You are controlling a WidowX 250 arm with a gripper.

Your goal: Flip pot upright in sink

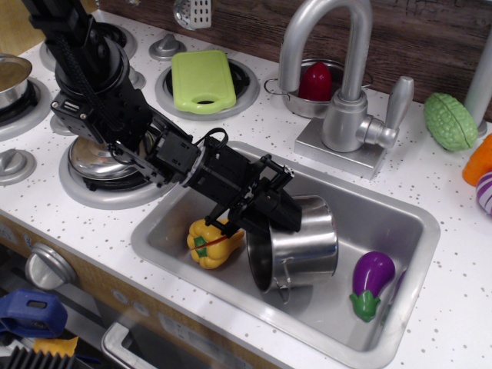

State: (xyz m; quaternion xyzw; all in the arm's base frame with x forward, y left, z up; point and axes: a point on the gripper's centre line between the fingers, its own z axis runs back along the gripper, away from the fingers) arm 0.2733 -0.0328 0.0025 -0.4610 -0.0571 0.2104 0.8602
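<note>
Steel pot [296, 246] hangs from your gripper [270, 217], which is clamped on the near rim, low inside the sink [400, 223]. Its body stretches right of the fingers, axis tilted, nearly on its side; level it before you release.

pot [300, 250]: shiny steel | sink [384, 223]: brushed metal | eggplant [372, 280]: glossy plastic
</note>
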